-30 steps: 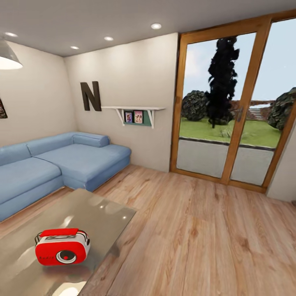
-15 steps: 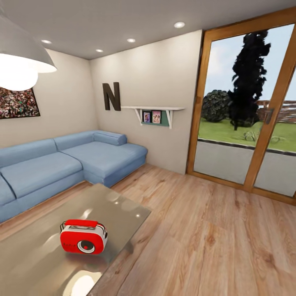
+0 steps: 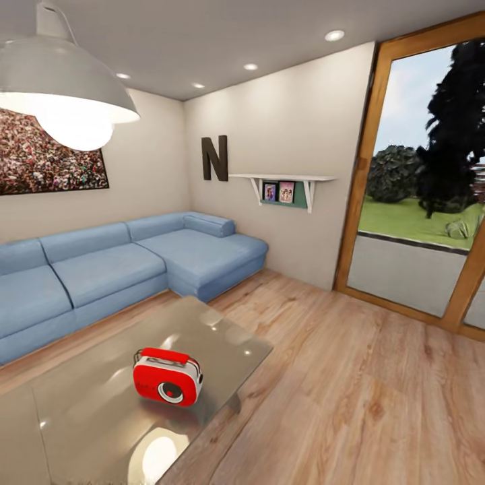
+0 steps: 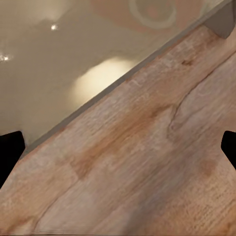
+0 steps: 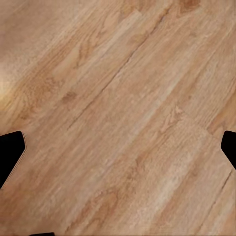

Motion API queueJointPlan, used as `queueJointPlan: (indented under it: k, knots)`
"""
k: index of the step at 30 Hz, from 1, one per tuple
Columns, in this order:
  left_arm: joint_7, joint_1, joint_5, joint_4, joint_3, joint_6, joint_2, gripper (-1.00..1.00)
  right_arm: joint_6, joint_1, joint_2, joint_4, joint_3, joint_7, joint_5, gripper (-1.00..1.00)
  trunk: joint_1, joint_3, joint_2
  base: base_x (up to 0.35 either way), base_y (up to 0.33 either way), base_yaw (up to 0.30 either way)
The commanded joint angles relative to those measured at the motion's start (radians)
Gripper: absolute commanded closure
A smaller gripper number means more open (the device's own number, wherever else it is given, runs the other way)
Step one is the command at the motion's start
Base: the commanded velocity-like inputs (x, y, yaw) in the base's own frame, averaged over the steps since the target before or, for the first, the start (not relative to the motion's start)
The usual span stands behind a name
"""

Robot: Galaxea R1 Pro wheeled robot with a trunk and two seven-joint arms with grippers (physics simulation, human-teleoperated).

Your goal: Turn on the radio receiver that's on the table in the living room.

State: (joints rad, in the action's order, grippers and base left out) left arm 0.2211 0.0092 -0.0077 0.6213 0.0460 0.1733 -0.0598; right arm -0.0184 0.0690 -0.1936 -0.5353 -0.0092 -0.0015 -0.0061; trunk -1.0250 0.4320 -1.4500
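Nearest of all are the arms, hanging low because the robot is on its way rather than reaching. The left tool (image 4: 118, 147) hovers over the wood floor (image 4: 147, 162) right at the near edge of the worktop (image 4: 54, 59); its two dark fingertips (image 4: 10, 152) sit at opposite borders of the wrist picture, spread wide with nothing between them, so it is released. The right tool (image 5: 118, 152) hangs over bare floor planks, its fingertips (image 5: 10, 152) likewise far apart and empty: also released. Keeping both tools parted and unloaded suits an approach, since the job calls for a press on a control, not a carry.

A little farther on, in the head view, the glossy grey-brown worktop (image 3: 94, 404) stretches from the near left corner toward the middle of the room, mirroring the lamp's glow. The radio receiver (image 3: 167, 376) stands upright on it toward its right side, well in from the far corner, its red handle on top and its round dial facing the robot and slightly right. That facing probably favours an approach from the near right, where the floor beside the worktop is open.

Beyond the worktop the light-blue L-shaped sofa (image 3: 135, 269) runs along the left wall and turns into the far corner. Above it hang the crowd picture (image 3: 50, 155) and the grey dome pendant lamp (image 3: 64, 81). On the far wall are the black letter N (image 3: 215, 158) and a small white shelf (image 3: 283, 180) with framed photos; to the far right the wood-framed glass door (image 3: 417, 188) looks onto grass and dark trees.
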Motion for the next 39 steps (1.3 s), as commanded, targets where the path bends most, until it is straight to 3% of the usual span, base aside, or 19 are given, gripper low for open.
queueJointPlan:
  k: [1, 23, 39]
  knots:
    - [0.000, 0.000, 0.000, 0.000, 0.000, 0.000, 0.000, -1.00, 0.000, 0.000, 0.000, 0.000, 0.000, 0.000, 0.000, -1.00, 0.000, 0.000, 0.000, 0.000, 0.000, 0.284]
    - [0.001, 0.000, 0.000, 0.000, 0.000, 0.000, 0.000, -1.00, 0.000, 0.000, 0.000, 0.000, 0.000, 0.000, 0.000, -1.00, 0.000, 0.000, 0.000, 0.007, -0.010, 0.287]
    - [0.001, 0.000, -0.001, 0.000, 0.000, 0.000, 0.000, -1.00, 0.000, 0.000, 0.000, 0.000, 0.000, 0.000, 0.000, -1.00, 0.000, -0.004, 0.000, 0.021, -0.209, 0.263]
